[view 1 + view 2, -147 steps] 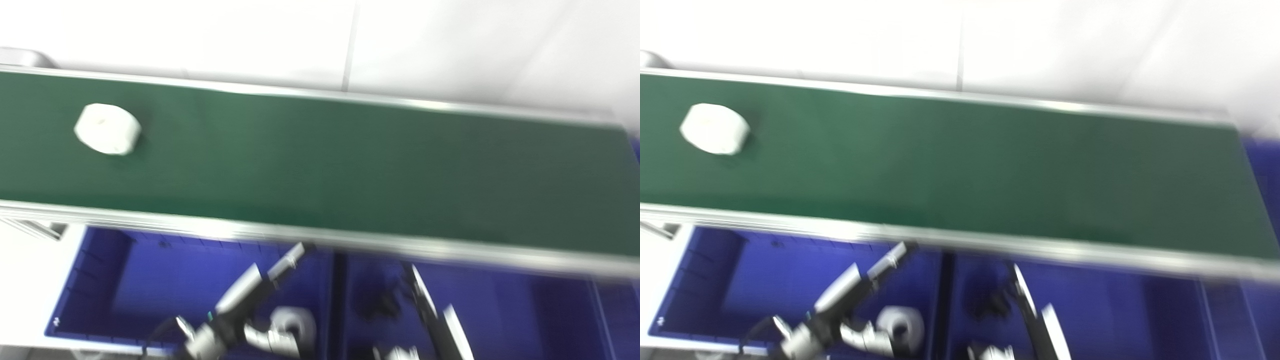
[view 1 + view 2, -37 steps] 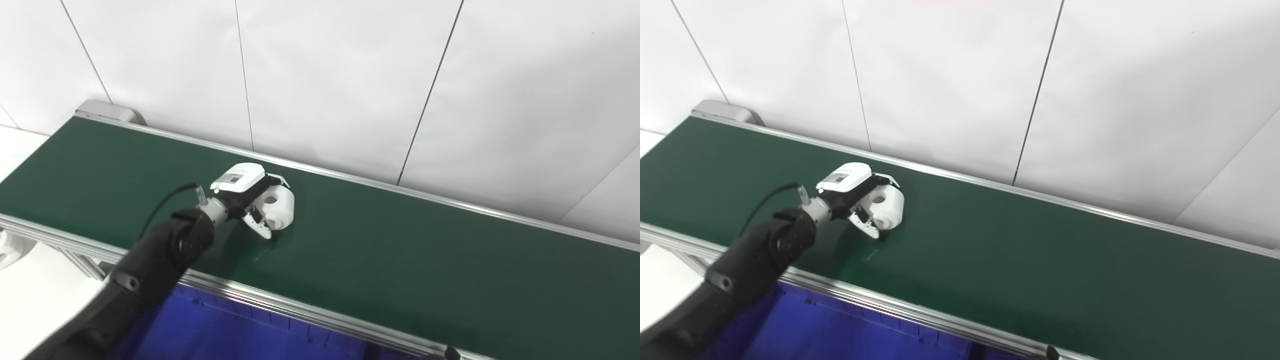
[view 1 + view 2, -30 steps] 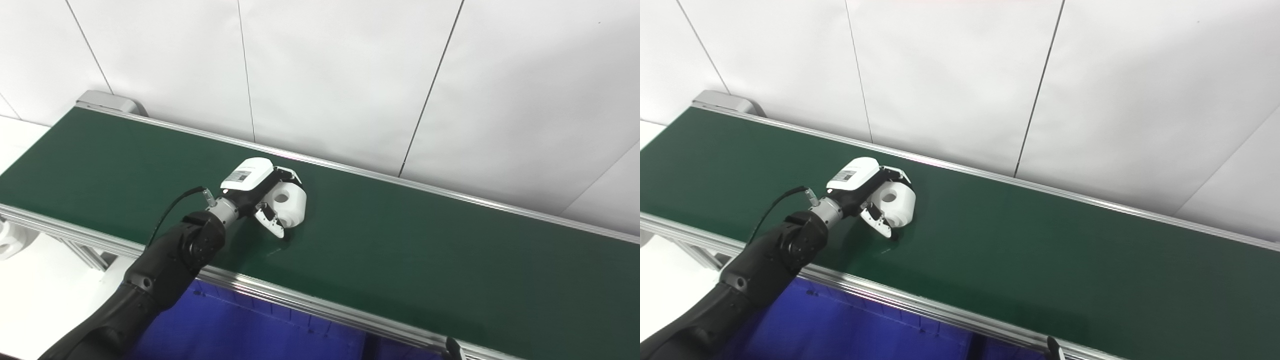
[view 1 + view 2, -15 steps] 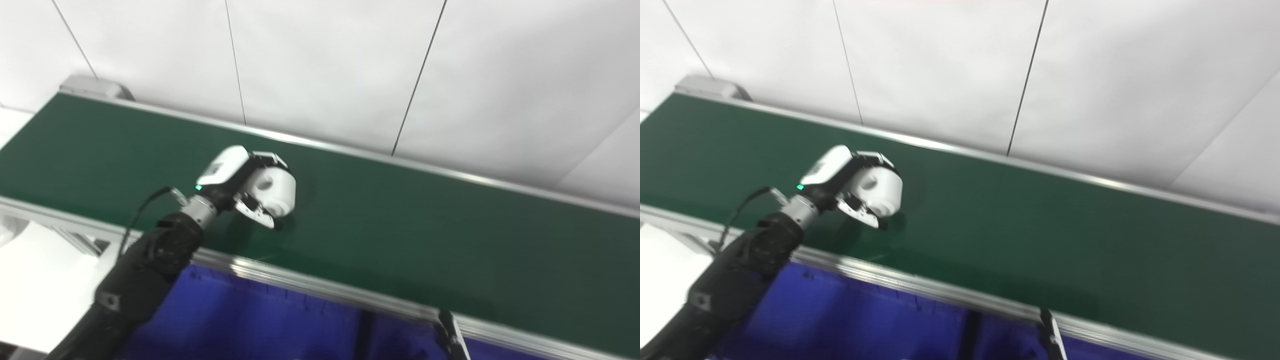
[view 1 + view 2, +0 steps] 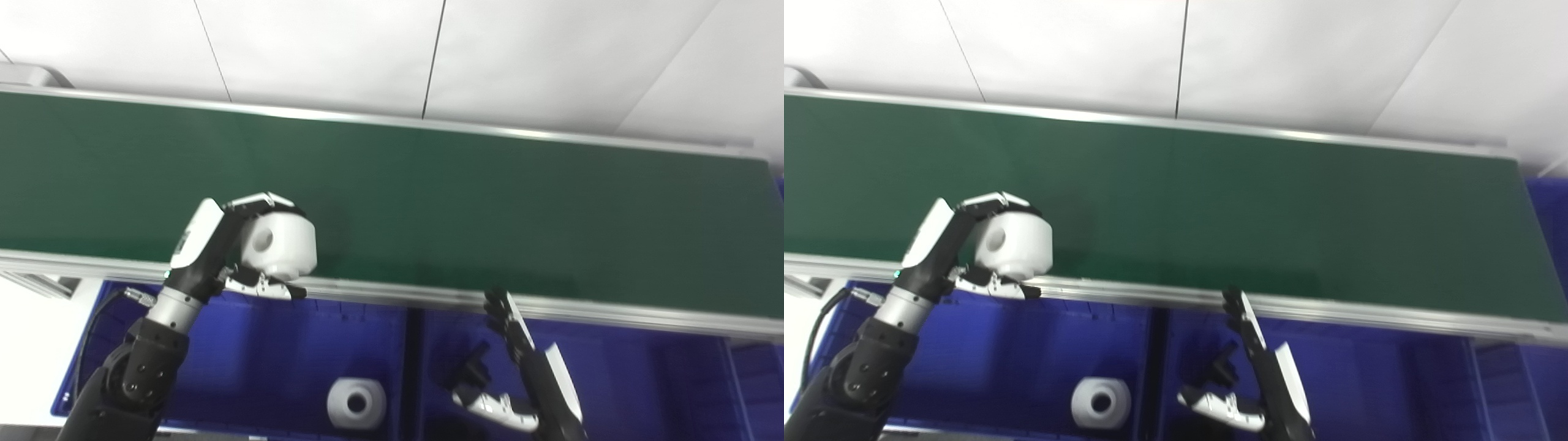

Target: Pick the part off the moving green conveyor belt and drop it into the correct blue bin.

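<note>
So the left hand [image 5: 236,245] is clamped on the white part [image 5: 280,244], right above the belt's near edge [image 5: 380,294], left bin [image 5: 275,361] just below; right hand [image 5: 520,373] hangs open.

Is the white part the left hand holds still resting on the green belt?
No, the left hand holds the white part lifted at the belt's near edge.
</note>
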